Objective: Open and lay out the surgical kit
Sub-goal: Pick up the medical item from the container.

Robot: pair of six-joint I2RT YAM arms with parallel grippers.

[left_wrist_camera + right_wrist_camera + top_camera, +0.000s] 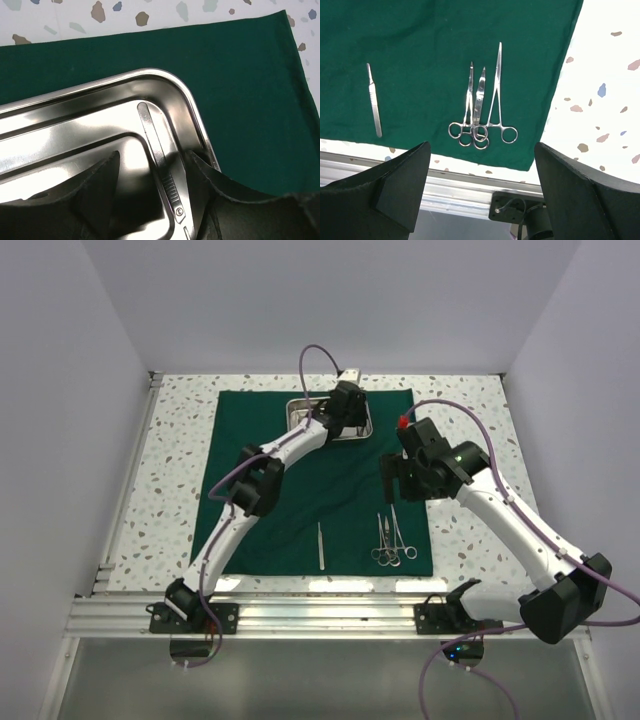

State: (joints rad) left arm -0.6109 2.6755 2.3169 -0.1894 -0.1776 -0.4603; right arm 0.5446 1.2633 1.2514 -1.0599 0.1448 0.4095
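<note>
— Left gripper (154, 155)?
— Its fingers (95, 200) stand partly apart on either side of a scalpel handle (150, 130). It lies in the steel tray (298, 410) at the green cloth's (330, 490) far edge.
— Right gripper (485, 195)?
— Spread wide and empty, above the cloth's right half. Two ring-handled clamps (480, 110) and a pair of scissors lie by the cloth's near right corner, and a second scalpel handle (374, 100) lies at the middle of its near edge.

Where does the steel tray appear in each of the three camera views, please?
Top external: the steel tray sits upper centre, at the middle of the far edge of the green cloth.
Left wrist: the tray fills the lower left, with its rounded corner near the centre.
Right wrist: the tray is not in this picture.
Shared landmark: the green cloth, also seen from the left wrist and the right wrist.
</note>
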